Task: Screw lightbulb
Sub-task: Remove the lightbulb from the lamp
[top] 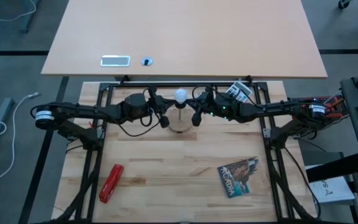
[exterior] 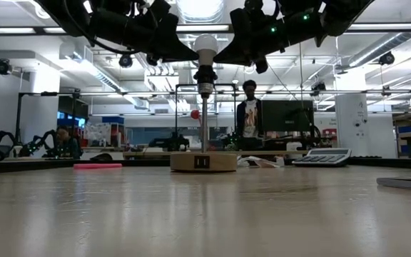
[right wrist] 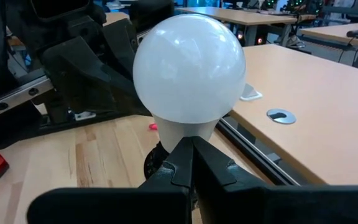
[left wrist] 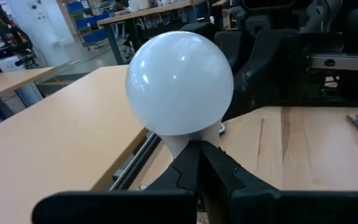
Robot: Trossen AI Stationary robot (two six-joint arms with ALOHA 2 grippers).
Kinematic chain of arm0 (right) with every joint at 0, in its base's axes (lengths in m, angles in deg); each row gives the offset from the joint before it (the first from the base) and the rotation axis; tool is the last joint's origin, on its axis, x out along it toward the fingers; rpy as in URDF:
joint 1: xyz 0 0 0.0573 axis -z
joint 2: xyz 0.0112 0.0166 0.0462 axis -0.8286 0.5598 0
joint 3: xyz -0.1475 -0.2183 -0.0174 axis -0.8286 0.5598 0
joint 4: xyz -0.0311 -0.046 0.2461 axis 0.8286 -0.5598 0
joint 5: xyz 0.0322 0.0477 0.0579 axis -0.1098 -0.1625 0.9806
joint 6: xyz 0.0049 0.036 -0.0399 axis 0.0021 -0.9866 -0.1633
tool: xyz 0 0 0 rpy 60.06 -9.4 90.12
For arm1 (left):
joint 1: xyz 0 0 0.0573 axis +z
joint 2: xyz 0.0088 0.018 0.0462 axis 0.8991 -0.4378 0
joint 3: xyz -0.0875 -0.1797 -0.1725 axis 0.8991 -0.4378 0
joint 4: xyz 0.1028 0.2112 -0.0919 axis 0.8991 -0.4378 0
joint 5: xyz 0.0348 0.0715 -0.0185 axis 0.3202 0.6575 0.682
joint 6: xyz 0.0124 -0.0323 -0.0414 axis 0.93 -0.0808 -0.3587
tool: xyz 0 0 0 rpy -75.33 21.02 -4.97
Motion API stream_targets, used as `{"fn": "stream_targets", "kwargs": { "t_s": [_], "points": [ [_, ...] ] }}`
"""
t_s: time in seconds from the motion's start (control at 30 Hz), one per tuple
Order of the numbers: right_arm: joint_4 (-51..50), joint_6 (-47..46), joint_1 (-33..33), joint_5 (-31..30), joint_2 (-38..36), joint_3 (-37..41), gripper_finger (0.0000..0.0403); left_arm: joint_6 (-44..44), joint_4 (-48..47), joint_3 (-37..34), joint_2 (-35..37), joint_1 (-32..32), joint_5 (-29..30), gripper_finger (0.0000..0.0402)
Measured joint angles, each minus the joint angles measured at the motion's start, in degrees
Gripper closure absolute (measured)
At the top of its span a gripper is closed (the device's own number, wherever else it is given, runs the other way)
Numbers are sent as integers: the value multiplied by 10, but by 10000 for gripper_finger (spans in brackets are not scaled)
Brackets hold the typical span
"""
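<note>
The lightbulb (exterior: 205, 44), white and round-headed, stands upright with its base in the black socket (exterior: 205, 87). The socket sits on a thin post rising from the round wooden disc (exterior: 203, 161), mid-table (top: 179, 123). My left gripper (left wrist: 198, 148) is shut and comes level from the table's left, its tips at the bulb's white neck. My right gripper (right wrist: 191, 144), also shut, meets the same neck from the table's right. In the low view the two stand as dark wedges on either side of the bulb, the left gripper (exterior: 192, 58) and the right gripper (exterior: 220, 58). My left gripper sets its shut fingertips (left wrist: 191, 163) against the bulb's neck (left wrist: 178, 142), just under the globe, coming level from the table's left. The bulb stays upright in the socket. My right gripper sets its shut fingertips (right wrist: 201, 163) against the neck (right wrist: 182, 129) from the opposite side, level from the table's right.
A red tool (top: 111, 182) lies near left and a printed booklet (top: 240, 177) near right. A calculator (top: 240, 92) sits behind the right arm. Beyond is a second table (top: 229, 37) bearing a flat rectangular panel. A person (exterior: 249, 114) stands in the room behind.
</note>
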Motion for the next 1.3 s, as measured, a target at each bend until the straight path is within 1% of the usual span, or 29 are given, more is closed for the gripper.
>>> {"fn": "stream_targets", "kwargs": {
  "t_s": [0.23,0.4,0.5,0.7,0.93,1.03,1.17,1.3],
  "points": [
    [-2,1,0,4,0,0,403,-15,-13,0,0,0,1,402],
    [-8,1,-2,7,0,0,403,-59,-21,0,0,0,3,402],
    [-9,1,-2,5,0,0,403,-58,-27,0,1,0,6,402],
    [-7,0,-2,4,0,0,403,-50,-38,0,1,0,61,401],
    [-5,2,-1,-13,0,0,403,-42,-48,0,0,0,81,401],
    [2,5,-1,-13,0,0,403,-22,-43,0,0,0,81,402],
    [9,10,-1,-13,3,0,403,-20,-41,0,0,0,80,402],
    [20,10,-1,-13,7,0,403,-7,-35,0,0,0,48,401]
  ]
}}
